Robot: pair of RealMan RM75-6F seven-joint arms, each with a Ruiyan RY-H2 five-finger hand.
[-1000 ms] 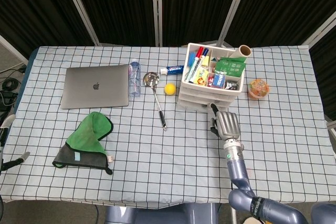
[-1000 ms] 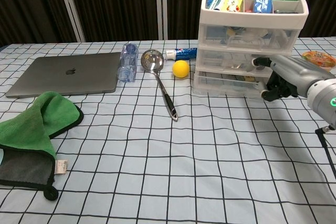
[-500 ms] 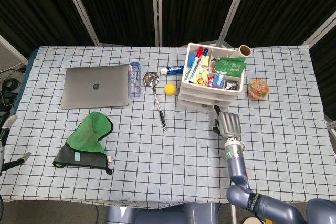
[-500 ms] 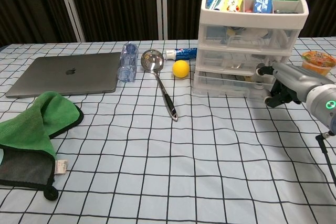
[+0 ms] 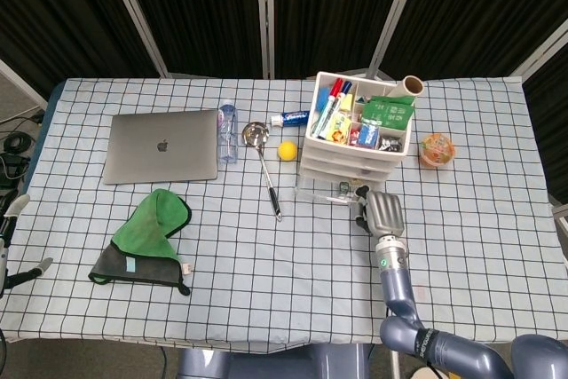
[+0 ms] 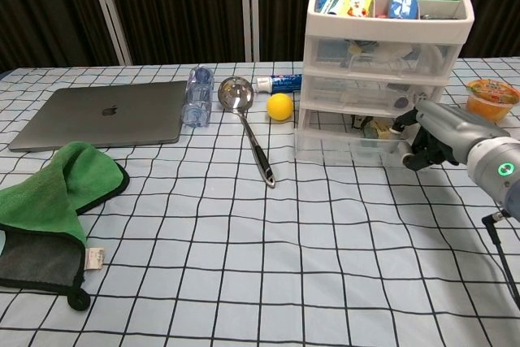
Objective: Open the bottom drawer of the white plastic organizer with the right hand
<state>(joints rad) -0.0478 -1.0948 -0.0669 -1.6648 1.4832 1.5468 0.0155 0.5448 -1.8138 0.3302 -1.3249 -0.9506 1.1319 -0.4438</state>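
We are working at the organizer [image 5: 355,130], which is standing on the bench [image 5: 461,246] toward one o'clock of its middle, with its bottom drawer [image 6: 349,145] now sticking out a little way past the two drawers above. Our right hand [image 6: 431,132] is sitting at the drawer's right front corner, at about three o'clock of the drawer front, and its fingers [image 6: 416,152] are curling in against the clear front lip; we are judging that they are hooking the lip, though the chest view is not showing plainly how much plastic they are actually catching. Our left hand [image 5: 11,219] is showing only at the bench's nine o'clock edge, and we cannot tell how its fingers are lying. The drawer is looking like thin, clear, stiff plastic with a few small items inside, so we are expecting it to be light and to slide easily, while the smooth lip is likely to be slippery under metal fingers. The organizer itself is light and top-loaded with pens [image 5: 330,106] and packets [image 5: 389,113], so we are expecting that a pull from one corner could skew the drawer or drag the whole unit along the cloth. The better hold is nearer the middle of the front lip, at six o'clock of the organizer.
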